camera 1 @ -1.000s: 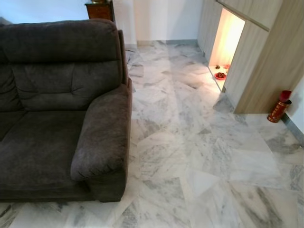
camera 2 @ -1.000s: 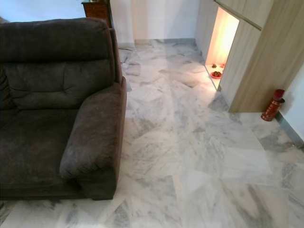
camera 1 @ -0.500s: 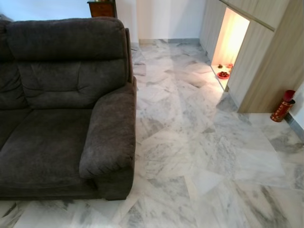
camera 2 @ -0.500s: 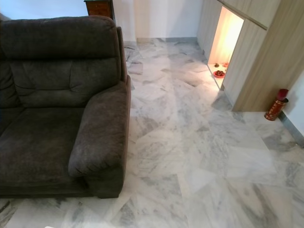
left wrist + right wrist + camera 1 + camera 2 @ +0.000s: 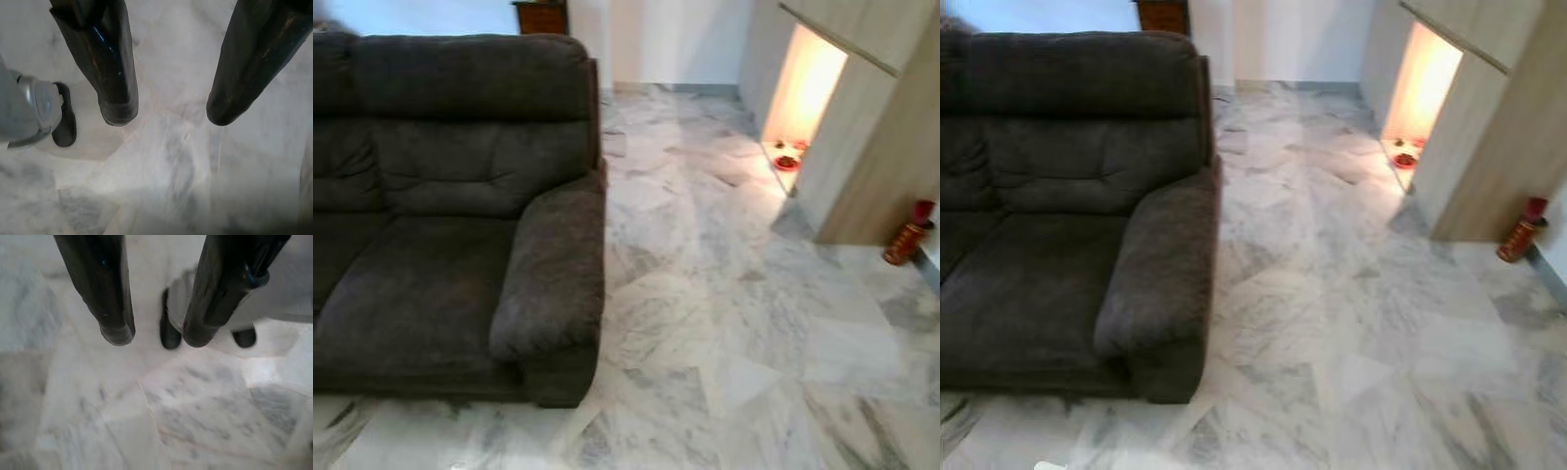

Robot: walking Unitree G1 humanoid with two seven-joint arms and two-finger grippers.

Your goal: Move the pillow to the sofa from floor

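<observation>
A dark grey sofa (image 5: pixel 450 206) takes up the left of the head views, its padded armrest (image 5: pixel 558 264) nearest the bare floor. No pillow can be made out on its seat or on the floor in front of me. My left gripper (image 5: pixel 168 115) hangs open over the marble tiles, nothing between its black fingers (image 5: pixel 110 63). My right gripper (image 5: pixel 151 340) also hangs open above the floor with an empty gap. The robot's own feet (image 5: pixel 168 333) stand just behind the right fingers.
White and grey marble floor (image 5: pixel 734 323) spreads to the right of the sofa. A wooden cabinet wall with a lit niche (image 5: pixel 803 98) stands at the right. A red cylinder (image 5: pixel 909 233) sits at its foot, and a dark wooden cabinet (image 5: pixel 540 16) behind the sofa.
The whole picture has slid rightward, so the camera has turned to the left; more of the sofa seat shows now. Nothing in the room has moved.
</observation>
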